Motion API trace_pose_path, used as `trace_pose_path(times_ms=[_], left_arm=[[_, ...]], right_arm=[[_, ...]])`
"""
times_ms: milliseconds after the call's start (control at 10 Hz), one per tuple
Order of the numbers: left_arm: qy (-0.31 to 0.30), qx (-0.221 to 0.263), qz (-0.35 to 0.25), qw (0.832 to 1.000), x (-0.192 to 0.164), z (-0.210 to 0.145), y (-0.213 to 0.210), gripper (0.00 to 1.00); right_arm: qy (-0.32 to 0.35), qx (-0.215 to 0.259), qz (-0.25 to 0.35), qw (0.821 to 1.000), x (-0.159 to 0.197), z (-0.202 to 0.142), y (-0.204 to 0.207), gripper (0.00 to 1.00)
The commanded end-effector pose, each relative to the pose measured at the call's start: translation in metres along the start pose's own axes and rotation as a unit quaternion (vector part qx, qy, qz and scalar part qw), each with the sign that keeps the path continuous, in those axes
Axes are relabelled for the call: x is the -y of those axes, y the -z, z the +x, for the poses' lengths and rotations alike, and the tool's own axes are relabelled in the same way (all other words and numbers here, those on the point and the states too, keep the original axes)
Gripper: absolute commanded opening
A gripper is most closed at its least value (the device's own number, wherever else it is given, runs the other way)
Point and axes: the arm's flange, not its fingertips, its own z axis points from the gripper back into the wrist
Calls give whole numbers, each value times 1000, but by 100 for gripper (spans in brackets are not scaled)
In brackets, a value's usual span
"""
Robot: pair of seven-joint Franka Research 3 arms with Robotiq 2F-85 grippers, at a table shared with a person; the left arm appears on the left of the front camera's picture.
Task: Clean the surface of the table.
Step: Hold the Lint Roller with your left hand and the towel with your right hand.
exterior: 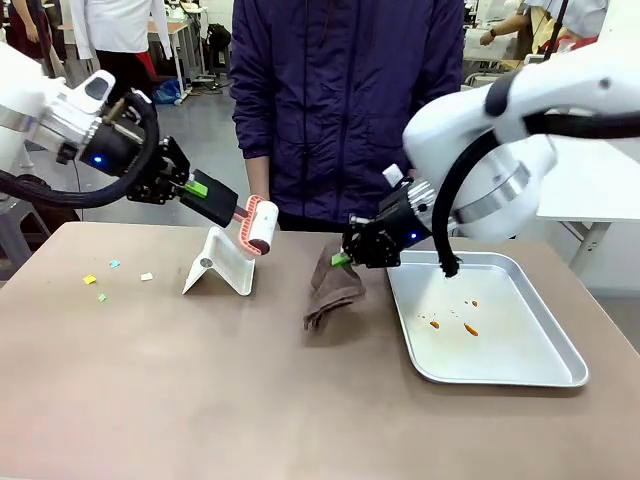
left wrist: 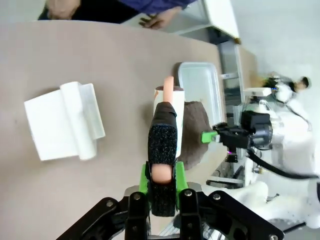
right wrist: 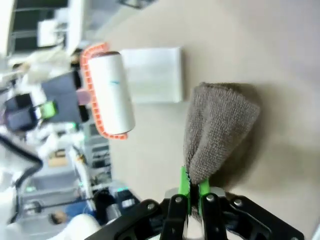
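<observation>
So here's where we're at: our left gripper (exterior: pixel 195 187) is clamped on the black handle of a lint roller (exterior: pixel 262 222), and the roller's white drum hangs in the air just beside the top edge of a white folded stand (exterior: pixel 222 262). Our right gripper (exterior: pixel 345 258) is pinched tight on the top of a brown cloth (exterior: pixel 333 288), which droops down with its bottom end hanging above the table (exterior: pixel 200 400). The taupe-brown table runs under both arms, with a few tiny coloured paper scraps (exterior: pixel 90 279) on its left part. A metal tray (exterior: pixel 560 372) sits on the right just beside the cloth, with some orange-brown spots in it. A person (exterior: pixel 340 100) in a dark jacket stands at the far side.
</observation>
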Motion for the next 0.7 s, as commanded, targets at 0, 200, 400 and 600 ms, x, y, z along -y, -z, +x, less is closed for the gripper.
trace_pose_path(times_ms=[0, 200, 400, 600], left_arm=[[13, -37, -73, 997, -27, -20, -42, 0], [-27, -44, -116, 992, -74, -44, -92, 0], [-32, -33, -189, 981, -118, -82, -133, 0], [-50, -8, -216, 975, -161, -118, -170, 0]], right_arm=[[-24, -39, 101, 994, 48, -29, -25, 0], [-24, -48, 192, 980, 88, -47, -67, 0], [14, -27, 260, 965, 137, -58, -111, 0], [43, 21, 318, 947, 188, -76, -166, 0]])
